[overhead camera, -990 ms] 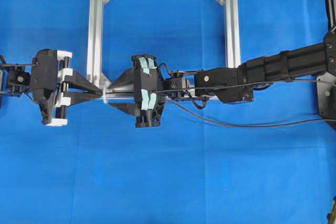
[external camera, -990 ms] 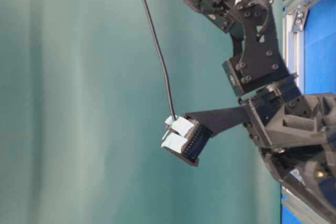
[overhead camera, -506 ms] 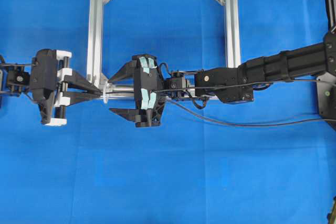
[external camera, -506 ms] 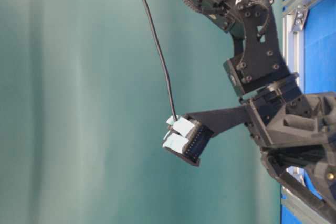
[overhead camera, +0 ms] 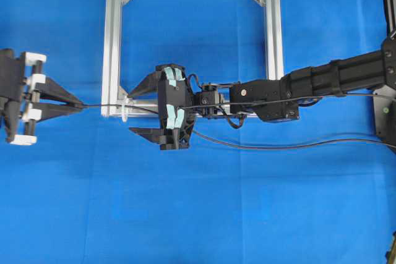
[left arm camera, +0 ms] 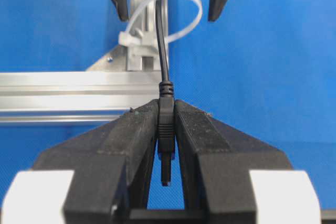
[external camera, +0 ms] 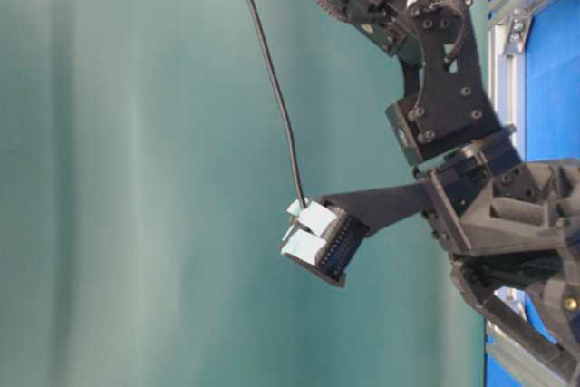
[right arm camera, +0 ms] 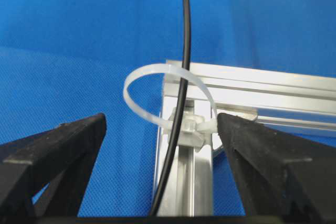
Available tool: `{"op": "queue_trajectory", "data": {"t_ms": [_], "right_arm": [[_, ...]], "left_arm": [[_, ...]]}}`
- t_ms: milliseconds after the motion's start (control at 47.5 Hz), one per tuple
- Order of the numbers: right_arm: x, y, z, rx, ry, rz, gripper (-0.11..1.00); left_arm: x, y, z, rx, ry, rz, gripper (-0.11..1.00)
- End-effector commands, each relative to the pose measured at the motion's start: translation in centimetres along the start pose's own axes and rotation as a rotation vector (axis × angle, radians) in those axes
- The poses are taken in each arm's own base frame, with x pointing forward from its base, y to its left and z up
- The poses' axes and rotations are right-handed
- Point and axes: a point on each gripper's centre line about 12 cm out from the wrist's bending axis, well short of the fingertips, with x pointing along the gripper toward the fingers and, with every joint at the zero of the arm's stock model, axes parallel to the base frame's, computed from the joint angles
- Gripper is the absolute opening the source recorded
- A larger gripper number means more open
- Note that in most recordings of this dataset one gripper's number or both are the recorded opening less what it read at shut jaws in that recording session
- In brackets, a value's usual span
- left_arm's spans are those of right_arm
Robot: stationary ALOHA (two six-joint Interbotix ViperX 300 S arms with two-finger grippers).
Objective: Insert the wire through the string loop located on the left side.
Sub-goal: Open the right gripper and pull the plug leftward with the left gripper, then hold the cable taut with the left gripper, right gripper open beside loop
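I am clamping my left gripper [left arm camera: 166, 129] tight on the plug end of the wire [left arm camera: 161, 51], well left of the aluminium frame [overhead camera: 113, 41]. The wire is running through the string loop [right arm camera: 167, 95] at the frame's lower left corner. My right gripper [overhead camera: 143, 107] is spreading wide beside the loop, holding nothing

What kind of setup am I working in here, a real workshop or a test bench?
Most likely a lab test bench: a plain blue cloth covers the table, a bare silver aluminium frame lies on it carrying only a whitish string loop, and the two black robot arms handle a thin black wire.
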Motion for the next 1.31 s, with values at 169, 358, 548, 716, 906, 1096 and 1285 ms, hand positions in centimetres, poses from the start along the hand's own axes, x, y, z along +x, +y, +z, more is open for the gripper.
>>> {"op": "queue_trajectory", "data": {"t_ms": [169,358,548,716,906,1096,1285], "right_arm": [[-0.3,0.2,1.6,0.004,-0.040,0.003,0.97],[-0.3,0.2,1.6,0.004,-0.040,0.003,0.97],[-0.3,0.2,1.5,0.004,-0.038,0.003,0.97],[-0.3,0.2,1.6,0.004,-0.040,0.003,0.97],[-0.3,0.2,1.6,0.002,-0.041,0.003,0.97],[-0.3,0.2,1.6,0.002,-0.041,0.003,0.97],[-0.3,0.2,1.6,0.002,-0.041,0.003,0.97]], "left_arm": [[-3.0,-0.1,2.0,-0.042,-0.064,-0.018,0.08],[-5.1,0.0,3.7,-0.050,-0.132,-0.015,0.08],[-6.0,0.1,4.8,-0.037,-0.179,-0.010,0.08],[-6.0,0.1,4.7,-0.039,-0.180,-0.013,0.08],[-5.9,0.0,4.7,-0.049,-0.183,-0.016,0.08],[-6.0,0.0,4.8,-0.049,-0.187,-0.017,0.08],[-6.1,0.0,4.9,-0.054,-0.190,-0.017,0.08]]}}
